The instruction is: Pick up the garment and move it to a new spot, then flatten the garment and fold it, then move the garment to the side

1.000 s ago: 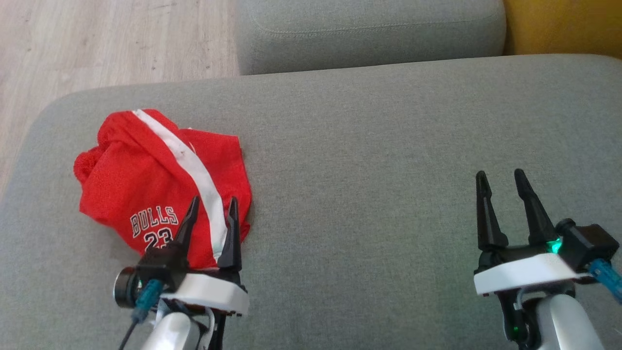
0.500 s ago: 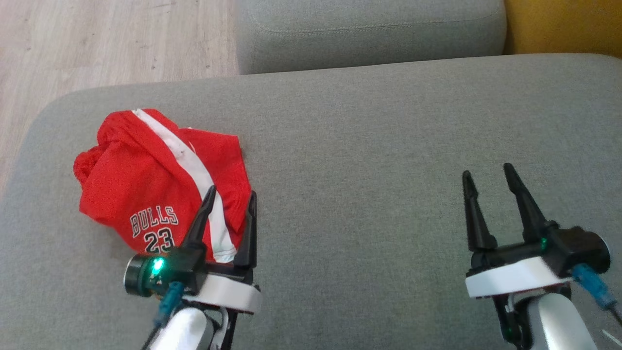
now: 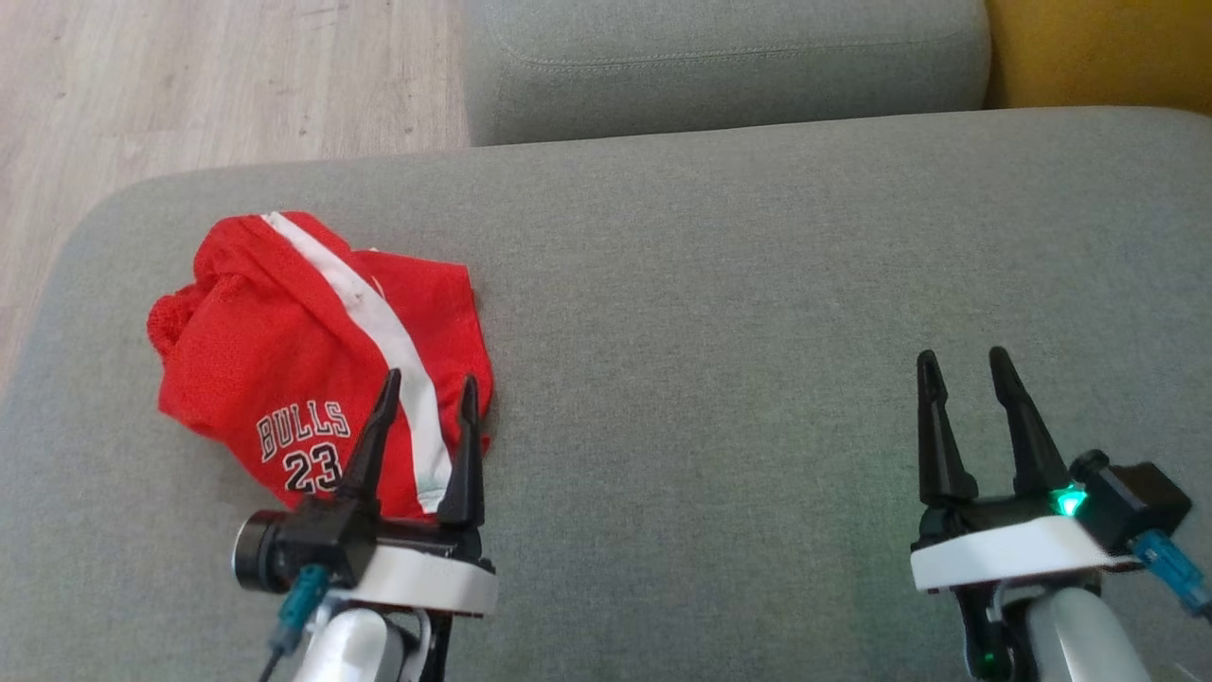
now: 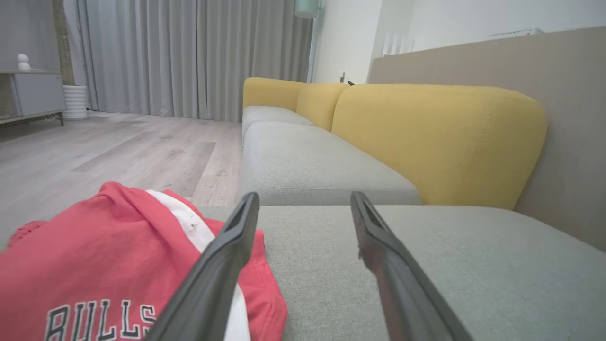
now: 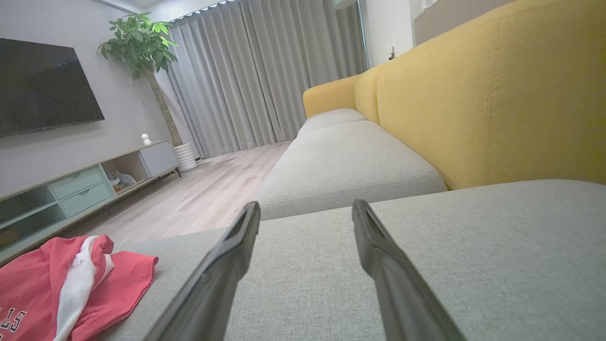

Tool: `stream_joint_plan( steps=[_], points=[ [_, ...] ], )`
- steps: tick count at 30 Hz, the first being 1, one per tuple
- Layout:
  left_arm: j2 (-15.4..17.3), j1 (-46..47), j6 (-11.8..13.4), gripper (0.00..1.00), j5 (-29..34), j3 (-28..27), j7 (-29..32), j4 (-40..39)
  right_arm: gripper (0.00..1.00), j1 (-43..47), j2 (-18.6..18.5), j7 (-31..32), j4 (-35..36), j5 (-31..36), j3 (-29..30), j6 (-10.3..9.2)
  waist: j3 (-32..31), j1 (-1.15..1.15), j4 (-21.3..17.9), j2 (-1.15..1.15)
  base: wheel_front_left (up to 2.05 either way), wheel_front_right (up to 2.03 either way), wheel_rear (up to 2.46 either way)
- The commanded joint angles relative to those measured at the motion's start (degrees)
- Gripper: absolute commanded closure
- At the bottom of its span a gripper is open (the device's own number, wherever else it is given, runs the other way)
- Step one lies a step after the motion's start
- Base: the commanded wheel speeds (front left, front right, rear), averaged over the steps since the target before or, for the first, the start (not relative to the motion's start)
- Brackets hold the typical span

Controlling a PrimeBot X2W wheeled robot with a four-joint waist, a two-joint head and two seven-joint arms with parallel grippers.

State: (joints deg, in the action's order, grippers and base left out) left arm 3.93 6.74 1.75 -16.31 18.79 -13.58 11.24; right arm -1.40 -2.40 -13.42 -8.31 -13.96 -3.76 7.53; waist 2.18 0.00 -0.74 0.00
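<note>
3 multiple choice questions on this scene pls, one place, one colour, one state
1. The red garment lies on the grey cushion at: A) the robot's right B) the robot's left C) the far middle
2. Its stripe is: A) blue B) black C) white
3. The jaws of the left gripper are: A) open, empty B) shut on the garment C) shut, empty

1 B, it lies by the left gripper; 2 C, a white band crosses the red cloth; 3 A, a wide gap parts them.
</note>
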Motion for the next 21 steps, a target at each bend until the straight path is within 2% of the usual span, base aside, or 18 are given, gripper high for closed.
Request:
stream_joint_plan(
  steps=[1, 4, 9, 21],
  points=[
    [-0.2, 1.5, -0.3, 0.0, 2.4, -1.9, -1.0, -0.9, 0.0, -0.5, -0.5, -1.1, 1.4, 0.1, -1.6, -0.04, -0.1, 0.0, -0.1, 0.0, 0.0, 0.0, 0.0],
    [-0.5, 1.4, -0.5, 0.0, 5.3, -2.0, -1.4, 0.8, 0.0, -0.6, -0.5, -1.6, 0.9, 0.5, -2.0, -0.04, -0.3, 0.0, -0.3, 0.0, 0.0, 0.0, 0.0],
    [-0.8, 1.4, -0.9, 0.0, 6.3, -2.6, -1.4, 3.0, 0.0, -0.7, -0.5, -1.6, -0.7, -2.4, -2.2, -0.04, -0.4, 0.0, -0.5, 0.0, 0.0, 0.0, 0.0],
    [-1.0, 1.5, -1.3, 0.0, 6.7, -3.7, -1.4, 3.4, 0.0, -1.0, -0.5, -1.6, -1.7, -3.2, -2.4, -0.04, -0.4, 0.0, -0.1, 0.0, 0.0, 0.0, 0.0]
  ],
)
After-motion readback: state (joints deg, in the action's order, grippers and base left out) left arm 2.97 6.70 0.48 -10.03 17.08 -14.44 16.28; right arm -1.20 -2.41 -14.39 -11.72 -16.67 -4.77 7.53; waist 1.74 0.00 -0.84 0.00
